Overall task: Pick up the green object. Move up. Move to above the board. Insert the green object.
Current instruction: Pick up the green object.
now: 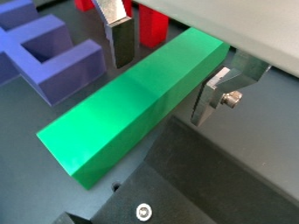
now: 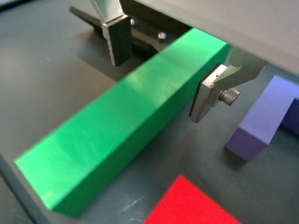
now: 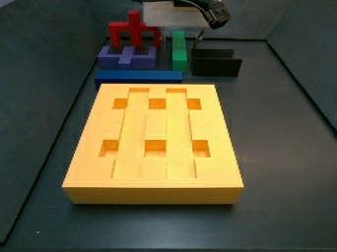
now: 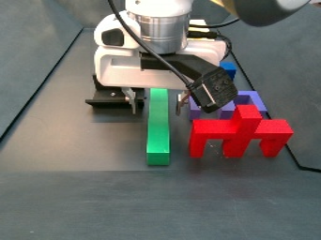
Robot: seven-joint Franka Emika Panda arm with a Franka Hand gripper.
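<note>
The green object is a smooth, long flat bar lying on the dark floor; it also shows in the wrist view and in both side views. My gripper is down over the bar's far end, also in the wrist view, with one finger on each side. One finger stands apart from the bar with a dark gap; the opposite finger is close to its side. The jaws are open. The board, yellow-orange with six square holes, lies apart in the foreground.
A red cross-shaped piece stands beside the bar on the dark floor; it shows in the wrist view. A black block sits on the bar's far side.
</note>
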